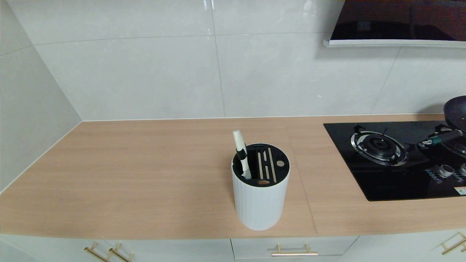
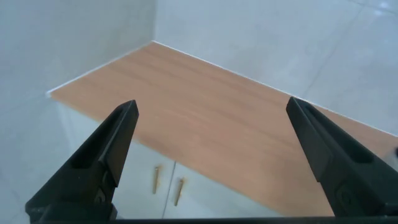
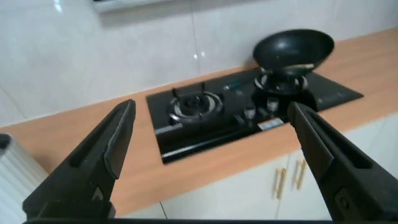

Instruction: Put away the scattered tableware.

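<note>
Tableware in sight is one white-handled utensil [image 1: 241, 154], standing handle-up and leaning slightly in the ribbed white holder [image 1: 260, 203] mid-worktop [image 1: 145, 174], which lies between the spread-open, empty left tool [image 2: 211, 106] and right tool [image 3: 210, 107], seemingly nearer the right.

You have a white holder [image 1: 260, 203] with vertical ribbing and a black top cut by pale slots, and the handle [image 1: 240, 149] in it is white with a black band. Your countertop [image 1: 127, 174] is light wood grain, the hob [image 1: 386, 185] glossy black with silver burner rings, the pan [image 1: 457, 112] black, and the cabinet pulls [image 1: 294, 252] gold. Your left gripper [image 2: 211, 101] and right gripper [image 3: 210, 104] are both black.
</note>
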